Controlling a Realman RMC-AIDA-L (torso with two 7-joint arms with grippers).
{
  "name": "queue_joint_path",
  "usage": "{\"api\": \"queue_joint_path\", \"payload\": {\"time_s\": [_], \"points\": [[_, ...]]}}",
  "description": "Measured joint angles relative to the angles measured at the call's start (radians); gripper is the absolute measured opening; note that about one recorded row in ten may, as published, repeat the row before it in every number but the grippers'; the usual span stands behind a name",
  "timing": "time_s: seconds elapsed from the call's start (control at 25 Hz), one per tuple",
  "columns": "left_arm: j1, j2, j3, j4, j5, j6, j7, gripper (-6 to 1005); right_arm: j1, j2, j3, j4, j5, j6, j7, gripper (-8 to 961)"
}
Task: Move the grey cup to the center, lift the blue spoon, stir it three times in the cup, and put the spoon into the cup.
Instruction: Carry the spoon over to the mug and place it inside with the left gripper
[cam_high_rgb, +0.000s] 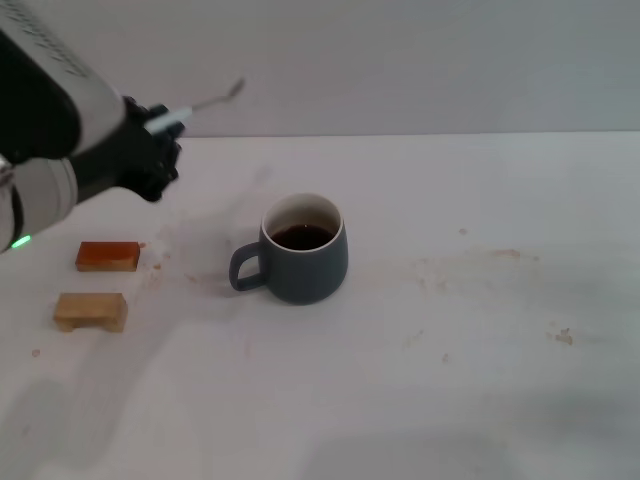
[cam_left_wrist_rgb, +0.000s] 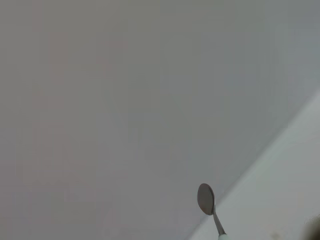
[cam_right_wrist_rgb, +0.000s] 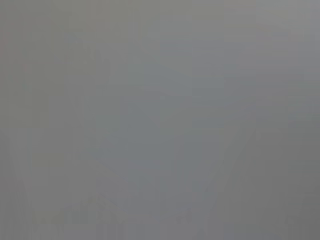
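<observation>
I see my left end effector (cam_high_rgb: 160, 140) raised at the far left, clamped on the blue spoon (cam_high_rgb: 205, 104), bowl pointing away. The grey cup (cam_high_rgb: 303, 250) stands mid-surface (cam_high_rgb: 480, 350), well apart from the spoon; my right end effector is out of view.

Soft, even, diffuse light over the white table (cam_high_rgb: 480, 330); faint shadow pooled toward 8 o'clock of the grey cup (cam_high_rgb: 305, 250). No glare. Blue spoon (cam_left_wrist_rgb: 206, 200) slightly blurred. Right wrist view uniformly grey, featureless.
</observation>
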Motion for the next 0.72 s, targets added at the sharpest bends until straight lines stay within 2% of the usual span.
{"api": "queue_joint_path", "payload": {"time_s": [0.12,0.16,0.4,0.6,0.64,0.72], "points": [[-0.007,-0.051,-0.026,-0.029,-0.005,-0.113,0.101,139,-0.011,0.002,0.000,0.001,0.000,0.004,0.001,-2],[-0.012,-0.056,-0.029,-0.035,-0.007,-0.139,0.115,139,-0.014,0.002,-0.001,0.002,0.000,0.004,0.001,-2],[-0.060,-0.056,-0.052,-0.047,-0.026,-0.270,0.133,139,-0.024,0.003,-0.001,0.005,0.000,0.006,0.004,-2],[-0.071,-0.056,-0.053,-0.047,-0.023,-0.296,0.134,138,-0.024,0.003,-0.001,0.005,0.000,0.006,0.005,-2],[-0.098,-0.056,-0.055,-0.048,-0.010,-0.349,0.137,138,-0.024,0.003,-0.001,0.005,0.000,0.006,0.005,-2],[-0.108,-0.057,-0.048,-0.051,0.009,-0.371,0.140,138,-0.024,0.003,-0.001,0.005,0.000,0.006,0.005,-2]]}}
